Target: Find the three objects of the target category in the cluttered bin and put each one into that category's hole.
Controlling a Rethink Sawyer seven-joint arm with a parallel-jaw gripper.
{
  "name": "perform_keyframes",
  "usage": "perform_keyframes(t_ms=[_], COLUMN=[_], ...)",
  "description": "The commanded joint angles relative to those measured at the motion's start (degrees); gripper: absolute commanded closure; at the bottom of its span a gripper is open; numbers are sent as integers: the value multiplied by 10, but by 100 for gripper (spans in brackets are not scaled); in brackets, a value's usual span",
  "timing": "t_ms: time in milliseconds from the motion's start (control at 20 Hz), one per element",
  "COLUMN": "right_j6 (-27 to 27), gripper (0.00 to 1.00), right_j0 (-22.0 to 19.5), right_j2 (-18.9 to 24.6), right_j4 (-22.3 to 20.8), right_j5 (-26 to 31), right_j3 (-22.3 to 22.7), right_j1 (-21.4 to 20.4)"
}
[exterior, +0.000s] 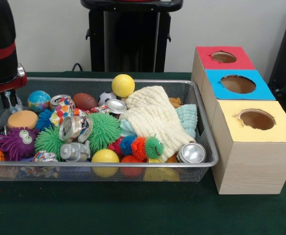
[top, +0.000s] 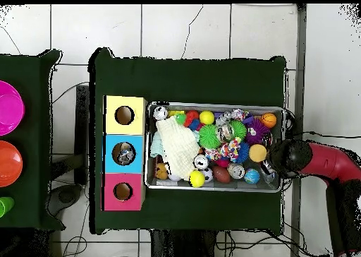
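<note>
- A red top (exterior: pixel 224 58), a blue top (exterior: pixel 237 84) and a yellow top (exterior: pixel 257 120) are shown on the wooden box.
- Beside it, a cream cloth (exterior: pixel 153 117) is seen.
- The tabletop (exterior: pixel 133 210) is dark green.

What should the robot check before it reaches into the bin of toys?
1. Bin sits flat on the table: ok.
2. All three box holes, red, blue, yellow, are uncovered: ok.
3. Something lies inside the blue hole in the overhead view: cannot tell what.
4. Arm is at the bin's end away from the boxes: ok.
5. Gripper open or shut: cannot tell.
6. Cream cloth covers some toys: not ok.
</note>
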Motion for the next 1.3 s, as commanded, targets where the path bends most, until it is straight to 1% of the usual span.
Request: perform_keyframes(t_ms=[50, 250, 400, 500, 600, 750, 850, 1000, 1100, 1300], right_j6=[-27, -29, -52, -79, -112, -163, -185, -187, -184, -183], gripper=[100, 100, 100, 100, 100, 100, 100, 100, 100, 100], right_j0=[3, 3, -9, -21, -42, -72, -92, -102, -102, -117], right_j2=[-17, -16, 4, 25, 52, 89, 116, 134, 140, 166], right_j4=[-22, -21, -11, -8, 8, 26, 36, 38, 32, 35], right_j5=[30, 31, 19, -5, -14, -9, -5, 17, 23, 17], right_j3=[32, 32, 54, 86, 129, 180, 201, 211, 214, 228], right_j1=[34, 35, 19, -10, -60, -143, -179, -208, -224, -251])
